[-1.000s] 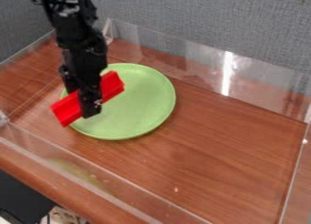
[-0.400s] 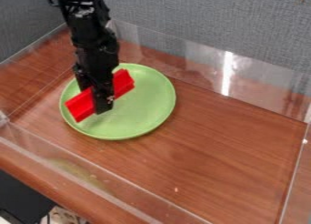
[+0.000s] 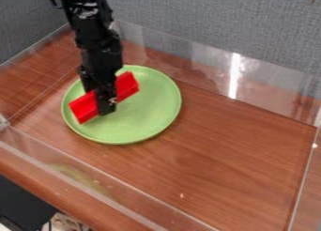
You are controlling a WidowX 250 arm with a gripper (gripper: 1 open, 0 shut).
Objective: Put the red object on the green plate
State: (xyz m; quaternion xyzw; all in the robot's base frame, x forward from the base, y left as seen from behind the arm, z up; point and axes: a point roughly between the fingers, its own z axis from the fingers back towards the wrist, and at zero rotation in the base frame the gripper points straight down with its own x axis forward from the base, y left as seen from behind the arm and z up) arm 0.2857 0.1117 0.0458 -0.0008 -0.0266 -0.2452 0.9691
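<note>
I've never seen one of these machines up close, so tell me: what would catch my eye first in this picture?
Probably the bright red object, a bar-shaped block lying over the left part of the round green plate. A black robot arm reaches down from the top left, its gripper closed around the block's middle. All of it sits on a reddish wooden table ringed by low clear plastic walls.

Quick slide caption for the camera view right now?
Black gripper grips bright red rectangular block over round lime-green plate on wooden table.
</note>
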